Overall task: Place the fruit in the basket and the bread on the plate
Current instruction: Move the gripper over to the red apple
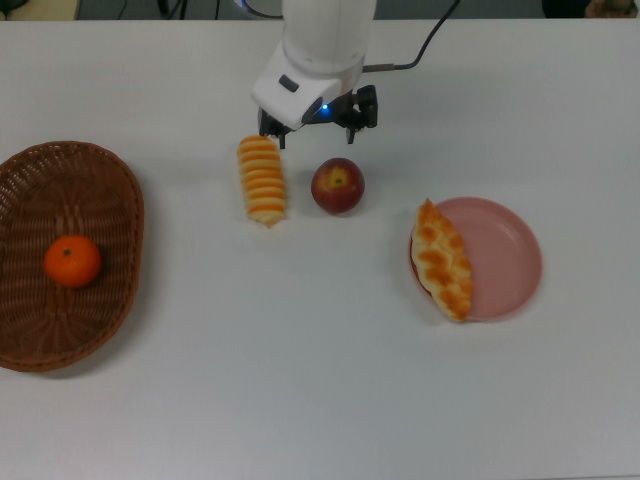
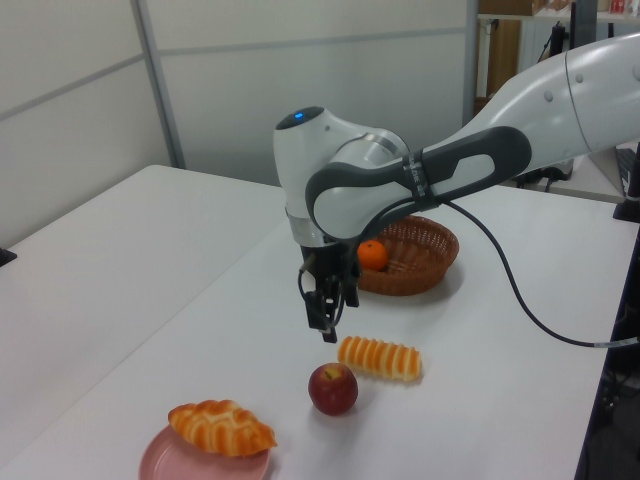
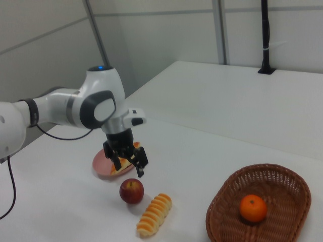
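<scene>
With jaws spread and empty above it, the ribbed, segmented golden-brown loaf looks light and squashable, so a gentle mid-length grip across its narrow width seems best.

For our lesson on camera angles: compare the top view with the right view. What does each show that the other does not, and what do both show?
Only the top view shows the whole round pink plate and the full length of the pointed plaited golden-brown loaf lying across the plate's rim. Only the right view shows the grey wall panels and the black post behind the table. Both show the oval brown wicker basket holding the small orange mandarin, the dark red apple, the ribbed golden-brown loaf, and the open pincer.
</scene>
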You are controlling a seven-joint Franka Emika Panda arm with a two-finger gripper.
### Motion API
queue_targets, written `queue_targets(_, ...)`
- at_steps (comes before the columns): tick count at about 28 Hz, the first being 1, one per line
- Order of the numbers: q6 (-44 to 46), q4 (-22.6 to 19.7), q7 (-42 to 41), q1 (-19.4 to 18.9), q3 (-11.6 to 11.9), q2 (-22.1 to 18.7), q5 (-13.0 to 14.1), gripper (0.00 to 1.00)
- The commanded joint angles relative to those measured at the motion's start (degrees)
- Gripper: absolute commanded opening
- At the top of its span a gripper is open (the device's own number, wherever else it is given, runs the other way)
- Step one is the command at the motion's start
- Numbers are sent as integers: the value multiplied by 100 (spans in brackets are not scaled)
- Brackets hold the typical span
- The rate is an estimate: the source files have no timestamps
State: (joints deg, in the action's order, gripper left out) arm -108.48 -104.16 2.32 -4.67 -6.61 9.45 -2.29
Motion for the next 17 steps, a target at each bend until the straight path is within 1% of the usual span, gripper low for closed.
queue_targets(1, -534, -544, -145, -69, 89, -128, 124, 100)
queue_targets(4, -569, -579, 381, -69, 98, -127, 124, 100)
queue_targets(6, -595, -579, 593, -69, 98, -136, 98, 100)
queue_targets(9, -683, -588, 655, -60, 125, -127, 89, 100)
queue_targets(12, -885, -702, 664, -60, 116, -136, 89, 100)
queue_targets(17, -1140, -737, 673, -69, 116, 48, 80, 100)
